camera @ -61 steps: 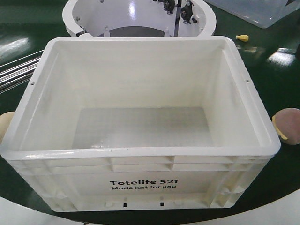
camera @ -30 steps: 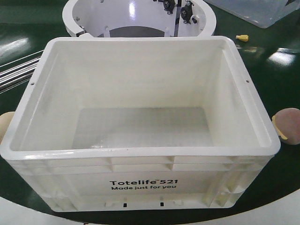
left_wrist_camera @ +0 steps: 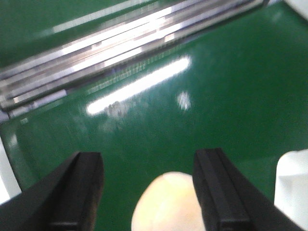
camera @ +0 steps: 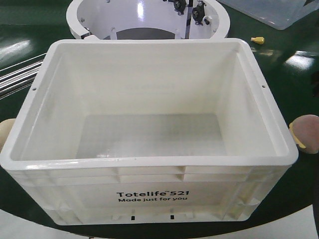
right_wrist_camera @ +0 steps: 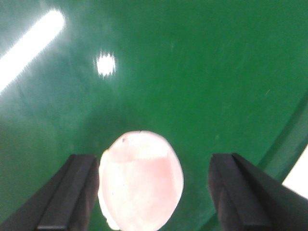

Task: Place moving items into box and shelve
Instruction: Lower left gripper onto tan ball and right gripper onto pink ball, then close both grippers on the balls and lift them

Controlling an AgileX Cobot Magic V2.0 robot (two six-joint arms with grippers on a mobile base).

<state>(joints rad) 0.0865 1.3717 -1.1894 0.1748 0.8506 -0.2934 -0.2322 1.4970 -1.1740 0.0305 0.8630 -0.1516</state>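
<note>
A white open Totelife box (camera: 149, 164) stands empty on the green table. A cream round item (camera: 6, 130) lies by its left wall. A pink round item (camera: 306, 133) lies by its right wall. Part of my right gripper shows at the right edge of the front view. In the left wrist view my left gripper (left_wrist_camera: 148, 163) is open, its jaws on either side of the cream item (left_wrist_camera: 166, 204), not touching it. In the right wrist view my right gripper (right_wrist_camera: 154, 161) is open, with the pink item (right_wrist_camera: 142, 180) between its jaws, close to the left jaw.
A white ring fixture (camera: 149, 20) stands behind the box, with a clear plastic bin (camera: 269, 12) at the back right and a small yellow object (camera: 257, 40) nearby. Metal rails (camera: 17, 74) run along the left, also in the left wrist view (left_wrist_camera: 120, 43).
The pink item has not moved at the right frame edge. The box and the cream item have hardly moved.
</note>
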